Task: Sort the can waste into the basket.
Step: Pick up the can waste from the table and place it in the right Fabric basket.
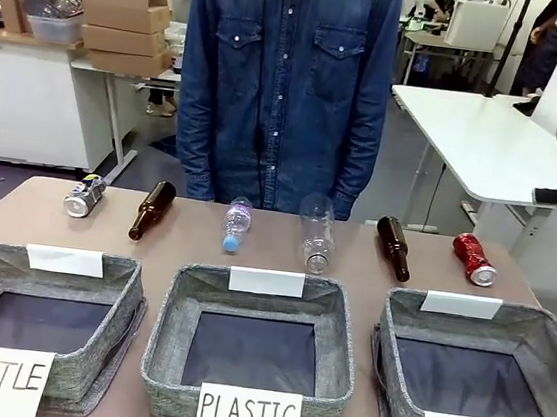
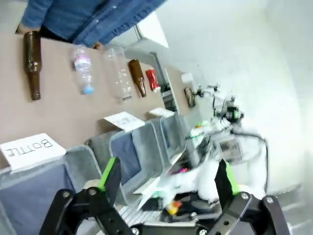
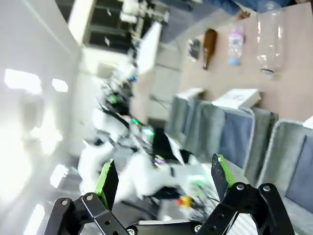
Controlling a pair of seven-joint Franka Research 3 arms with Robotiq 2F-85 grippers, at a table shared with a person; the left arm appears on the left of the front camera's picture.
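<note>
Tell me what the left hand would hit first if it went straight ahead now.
Likely the right arm, not a basket: the open left hand aims sideways and high over the baskets. Depth is unclear, so it might clear the arm.

Front view bright and even, lit from overhead, sharp across the desk [image 1: 275,240]. Faint soft shadow beside the brown bottle [image 1: 152,209], small glints on the clear plastic bottle [image 1: 315,235] and red can [image 1: 474,259]. Both wrist views tilted, wide-angle bend at the edges. Left wrist: blown-out white on picture right, smeared blur behind the left claw [image 2: 167,172], claw itself crisp. Right wrist: same washout on picture left, heavy blur mid-frame, right claw [image 3: 164,169] sharp.
</note>
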